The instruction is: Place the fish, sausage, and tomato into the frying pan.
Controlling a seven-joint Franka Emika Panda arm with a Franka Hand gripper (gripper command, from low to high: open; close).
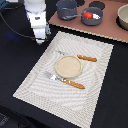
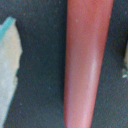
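In the wrist view the sausage (image 2: 82, 60), a smooth reddish-brown rod, lies on the dark table and fills the middle of the picture. Pale blurred shapes at both edges look like my fingers (image 2: 9, 65), standing apart from the sausage with dark gaps on each side. In the exterior view my gripper (image 1: 40, 36) hangs low over the dark table beside the placemat's far corner on the exterior view's left, and hides the sausage. The frying pan (image 1: 93, 10) at the back holds the tomato (image 1: 87, 15) and a white piece, the fish (image 1: 96, 18).
A deeper grey pot (image 1: 66, 8) stands beside the pan. A beige bowl (image 1: 123, 17) sits at the exterior view's far right. The striped placemat (image 1: 35, 80) carries a tan plate (image 1: 68, 66), an orange-handled knife (image 1: 86, 58) and fork (image 1: 70, 82).
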